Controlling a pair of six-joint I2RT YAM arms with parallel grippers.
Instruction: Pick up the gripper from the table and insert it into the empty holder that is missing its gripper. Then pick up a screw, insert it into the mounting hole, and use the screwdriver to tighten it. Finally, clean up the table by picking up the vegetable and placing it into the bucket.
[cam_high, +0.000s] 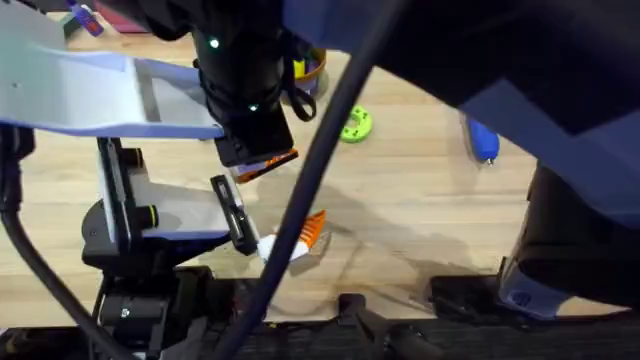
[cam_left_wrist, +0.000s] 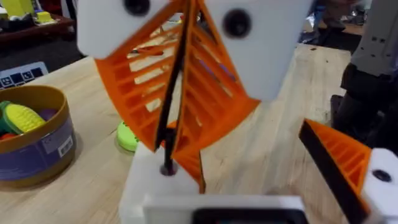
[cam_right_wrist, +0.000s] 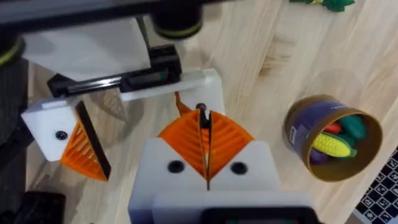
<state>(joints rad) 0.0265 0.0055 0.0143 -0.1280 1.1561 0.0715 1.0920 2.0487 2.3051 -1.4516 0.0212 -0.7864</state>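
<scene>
Pads of the right end effector (cam_right_wrist: 204, 127) are pressed together on a thin dark screw (cam_right_wrist: 201, 111). Its tip points down at the holder (cam_right_wrist: 199, 84), probably to line it up with the mounting hole. The left end effector (cam_left_wrist: 255, 186) is spread wide and grips nothing, likely just presenting that white block steadily. The screwdriver (cam_high: 482, 140) lies apart at two o'clock on the tabletop (cam_high: 420, 200). The bucket (cam_right_wrist: 333, 146), near twelve o'clock, carries a white sticker on its purple band, its print too small to read.
</scene>
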